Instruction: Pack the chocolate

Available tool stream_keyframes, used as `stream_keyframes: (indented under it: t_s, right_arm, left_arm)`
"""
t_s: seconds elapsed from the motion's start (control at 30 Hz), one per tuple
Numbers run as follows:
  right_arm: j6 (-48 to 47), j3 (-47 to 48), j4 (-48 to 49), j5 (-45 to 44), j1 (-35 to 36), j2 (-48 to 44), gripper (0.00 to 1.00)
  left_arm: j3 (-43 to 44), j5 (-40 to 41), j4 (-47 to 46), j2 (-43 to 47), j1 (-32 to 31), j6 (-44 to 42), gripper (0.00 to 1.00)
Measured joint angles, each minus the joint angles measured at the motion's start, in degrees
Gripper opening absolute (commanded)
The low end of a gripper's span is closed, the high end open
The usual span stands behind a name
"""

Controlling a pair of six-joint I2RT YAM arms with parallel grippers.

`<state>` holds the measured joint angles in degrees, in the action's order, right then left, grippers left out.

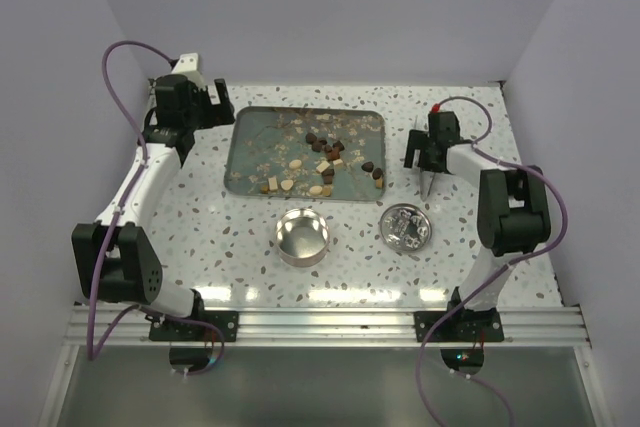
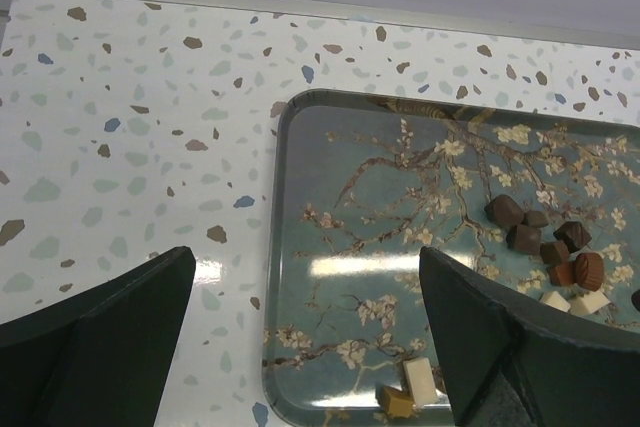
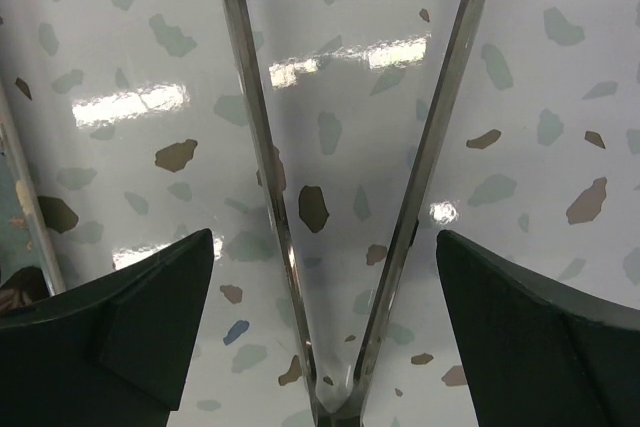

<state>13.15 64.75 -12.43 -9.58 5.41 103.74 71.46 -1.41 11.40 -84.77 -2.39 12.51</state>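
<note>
The chocolate [image 1: 325, 162] lies as several small dark, tan and cream pieces on a blue-green blossom-pattern tray [image 1: 258, 142]. An empty round steel tin [image 1: 302, 253] stands in front of the tray. My left gripper [image 1: 203, 110] is open and empty over the tray's far left rim [image 2: 276, 247]. Its wrist view shows chocolate pieces [image 2: 545, 239] to the right. My right gripper [image 1: 428, 159] is open and hovers over metal tongs [image 1: 427, 185] that lie on the table right of the tray. In the right wrist view the tongs [image 3: 252, 117] lie between my spread fingers [image 3: 150, 307], untouched.
A round lid [image 1: 405, 226] lies flat right of the tin. Purple cables run along both arms. White walls close in the table at the back and both sides. An aluminium rail [image 1: 320, 325] runs along the near edge.
</note>
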Motion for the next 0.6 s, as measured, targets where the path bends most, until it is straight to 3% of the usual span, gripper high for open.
stream_keyframes:
  t_s: [0.2, 0.47, 0.6]
  right_arm:
    - [0.1, 0.6, 0.1, -0.5, 0.0, 3.0, 0.94]
    - [0.2, 2.3, 0.4, -1.8, 0.0, 4.7, 0.67]
    - [0.0, 2.5, 0.4, -2.4, 0.0, 4.9, 0.62]
  left_arm:
    - [0.0, -0.3, -0.2, -0.6, 0.0, -0.2, 1.00]
    - [0.0, -0.3, -0.2, -0.7, 0.0, -0.3, 1.00]
    - [0.0, 0.0, -0.2, -0.7, 0.0, -0.3, 1.00]
